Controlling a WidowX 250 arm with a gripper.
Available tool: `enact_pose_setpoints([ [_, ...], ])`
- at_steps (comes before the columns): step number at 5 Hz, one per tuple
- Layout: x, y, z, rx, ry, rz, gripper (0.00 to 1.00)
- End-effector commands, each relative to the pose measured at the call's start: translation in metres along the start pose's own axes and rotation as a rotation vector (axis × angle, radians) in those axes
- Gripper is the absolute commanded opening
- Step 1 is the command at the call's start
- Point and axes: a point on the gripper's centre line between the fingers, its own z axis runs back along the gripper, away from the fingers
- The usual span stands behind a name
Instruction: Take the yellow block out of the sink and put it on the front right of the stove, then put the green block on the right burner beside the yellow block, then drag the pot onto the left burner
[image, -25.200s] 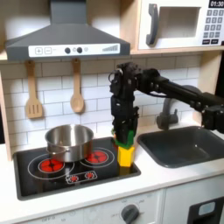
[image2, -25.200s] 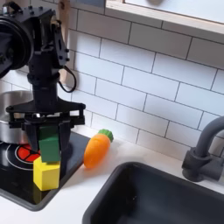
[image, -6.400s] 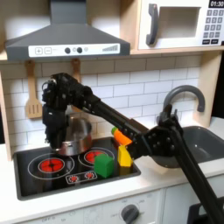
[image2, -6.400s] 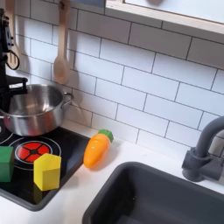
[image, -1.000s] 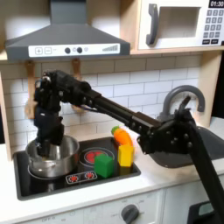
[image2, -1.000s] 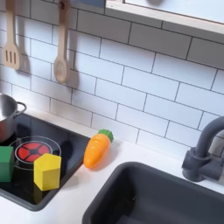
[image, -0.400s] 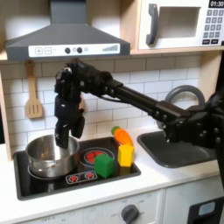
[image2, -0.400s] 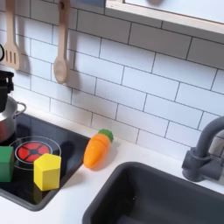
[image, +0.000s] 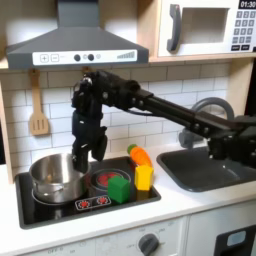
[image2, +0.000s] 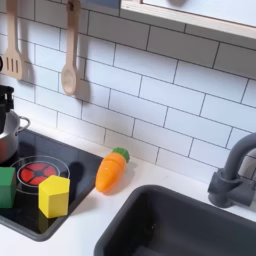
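Lifted clear of the pot (image: 55, 176), which sat on the left burner, hand (image: 79, 160) hung above its right rim, spread unclear; yellow block (image: 143, 177) and green block (image: 120, 188) on stove (image: 40, 208) — task judged complete.

I saw the white counter (image: 190, 205) carrying the stove (image: 60, 205) at nine o'clock, the sink (image: 215, 170) at three, and an orange carrot toy (image2: 111, 172) between them.
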Motion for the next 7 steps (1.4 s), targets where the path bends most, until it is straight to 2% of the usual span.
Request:
enact_pose_setpoints([
  [1,-0.026,0.005,-0.002,0.002,-0.005,-0.087,1.0],
  [2,-0.041,0.01,-0.003,0.006,-0.003,-0.13,1.0],
  [3,-0.055,0.011,-0.002,-0.005,-0.004,-0.184,1.0],
  [4,-0.057,0.006,0.006,-0.048,-0.049,-0.238,1.0],
  [7,-0.058,0.004,0.009,-0.051,-0.056,-0.245,1.0],
])
